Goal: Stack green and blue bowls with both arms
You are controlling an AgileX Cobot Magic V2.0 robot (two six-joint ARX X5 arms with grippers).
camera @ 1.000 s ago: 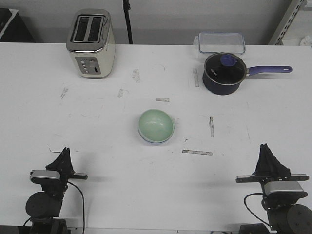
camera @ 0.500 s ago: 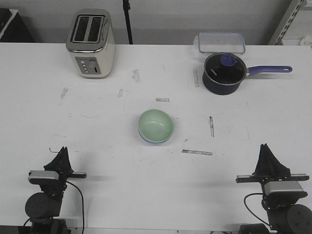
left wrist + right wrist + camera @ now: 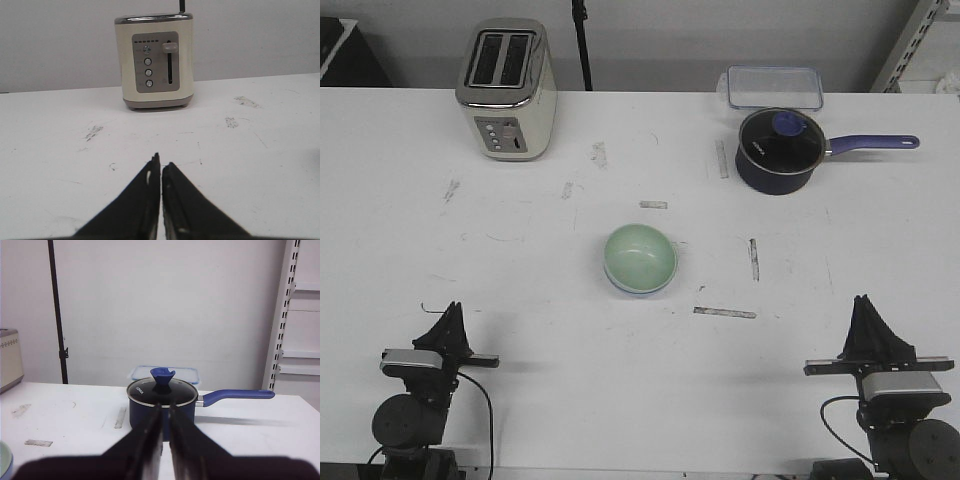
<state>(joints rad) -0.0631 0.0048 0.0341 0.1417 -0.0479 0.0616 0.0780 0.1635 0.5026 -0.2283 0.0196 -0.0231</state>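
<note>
the jaws of the left gripper (image 3: 161, 167) are pressed nearly together, with only a thin slit seen between the two black fingers, and nothing is held between them. the jaws of the right gripper (image 3: 164, 412) are likewise drawn almost together, a narrow gap showing between them, and nothing is held there either. in the front view both grippers are seen low at the near edge of the white table (image 3: 520, 300), the left gripper (image 3: 452, 312) at the near left corner and the right gripper (image 3: 866, 305) at the near right corner, each pointed forward over the tabletop and well apart from the bowls.

at the middle of the table the green bowl (image 3: 639, 257) is seen sitting upright, its opening facing up. it is nested inside the blue bowl (image 3: 631, 291), of which only a thin pale blue rim is visible along the near side beneath the green one. a sliver of the green bowl (image 3: 4, 460) is also caught at the edge of the right wrist view.

a cream and silver toaster (image 3: 507, 88) is placed at the far left of the table, straight ahead of the left gripper. a dark navy saucepan (image 3: 780, 150) with a glass lid and a purple handle is placed at the far right, and a clear lidded container (image 3: 774, 86) is seen just behind it. the tabletop is marked with grey scuffs.
</note>
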